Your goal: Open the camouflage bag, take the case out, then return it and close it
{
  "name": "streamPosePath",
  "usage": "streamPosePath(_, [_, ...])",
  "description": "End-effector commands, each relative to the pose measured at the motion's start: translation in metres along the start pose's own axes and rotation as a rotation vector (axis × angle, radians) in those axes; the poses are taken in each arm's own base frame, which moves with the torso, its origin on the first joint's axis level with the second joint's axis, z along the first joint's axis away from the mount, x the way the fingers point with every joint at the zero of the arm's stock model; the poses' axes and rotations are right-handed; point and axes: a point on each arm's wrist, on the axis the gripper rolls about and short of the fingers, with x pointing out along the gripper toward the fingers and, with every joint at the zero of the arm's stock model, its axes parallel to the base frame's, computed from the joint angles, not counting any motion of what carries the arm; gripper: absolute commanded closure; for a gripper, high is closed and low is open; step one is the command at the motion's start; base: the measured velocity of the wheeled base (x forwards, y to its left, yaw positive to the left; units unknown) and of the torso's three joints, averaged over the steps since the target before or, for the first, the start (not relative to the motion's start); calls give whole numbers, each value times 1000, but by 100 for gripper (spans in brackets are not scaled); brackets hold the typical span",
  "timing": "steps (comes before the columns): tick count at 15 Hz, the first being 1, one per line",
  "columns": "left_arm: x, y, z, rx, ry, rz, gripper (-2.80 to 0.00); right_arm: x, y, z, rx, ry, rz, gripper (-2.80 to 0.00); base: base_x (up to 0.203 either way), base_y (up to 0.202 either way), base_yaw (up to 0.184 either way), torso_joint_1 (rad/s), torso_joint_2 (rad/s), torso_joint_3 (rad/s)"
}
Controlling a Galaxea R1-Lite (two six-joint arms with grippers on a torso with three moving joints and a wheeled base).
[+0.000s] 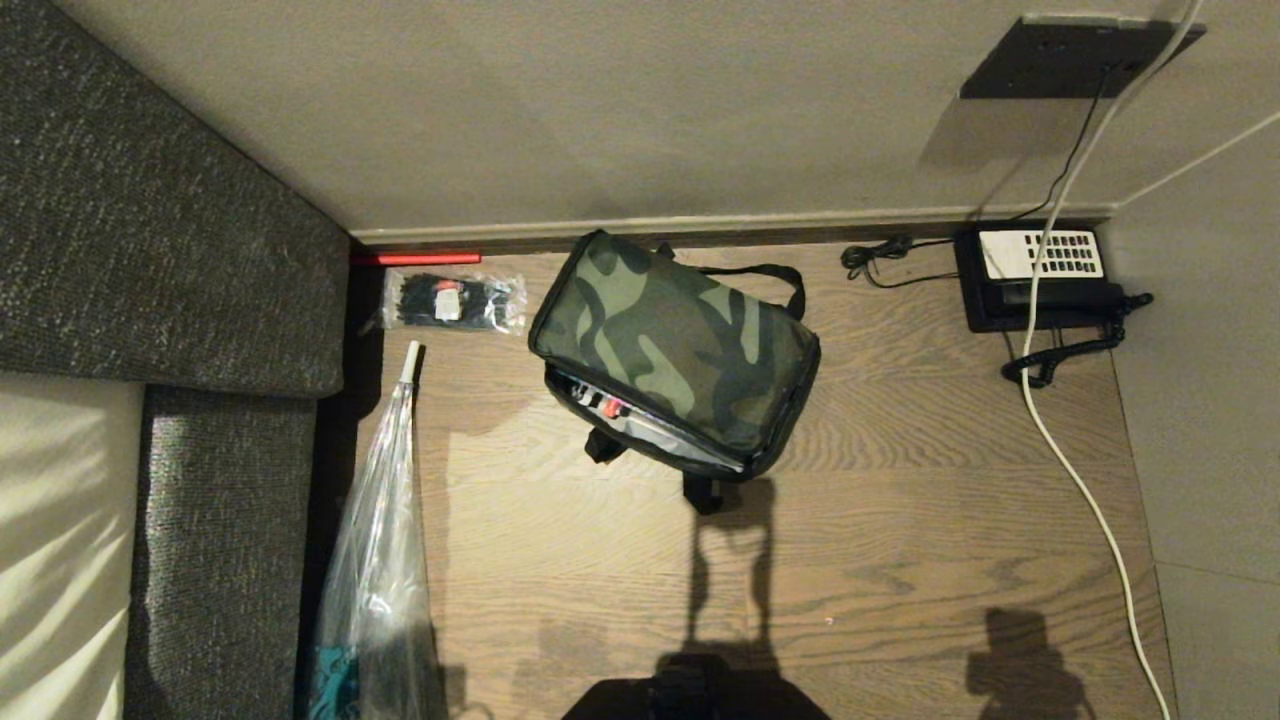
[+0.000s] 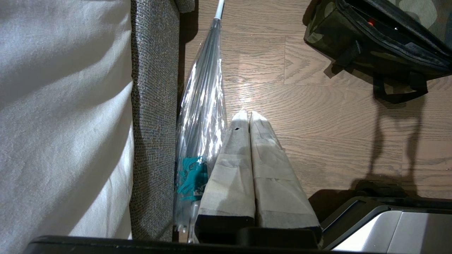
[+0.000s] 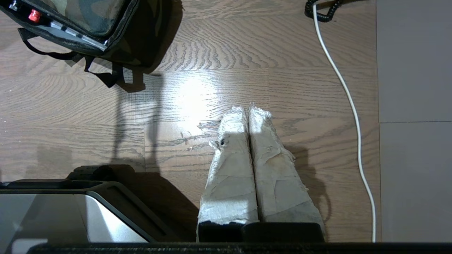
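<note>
Sitting on the floor near the wall, the bag (image 1: 675, 350) looks soft and floppy; grab its lid's front edge. Both end effectors, left (image 2: 249, 114) and right (image 3: 247, 110), hover closed, empty, well apart from it.

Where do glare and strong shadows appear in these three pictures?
Head view: long dark shadows run on the wooden floor below the camouflage bag. Left wrist view: glare on the clear plastic umbrella and on the floor ahead of the left pincer. Right wrist view: a bright patch beyond the right pincer.
</note>
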Motion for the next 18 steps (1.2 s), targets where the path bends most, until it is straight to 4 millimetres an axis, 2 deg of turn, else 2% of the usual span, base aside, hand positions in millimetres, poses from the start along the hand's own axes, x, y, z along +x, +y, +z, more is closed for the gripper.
streamPosePath(1, [0, 0, -1, 0, 1, 1, 0, 0, 0, 0, 5, 2, 0, 0, 0, 0, 0, 0, 0, 0])
streamPosePath(18, [0, 0, -1, 0, 1, 1, 0, 0, 0, 0, 5, 2, -1, 0, 0, 0, 0, 0, 0, 0])
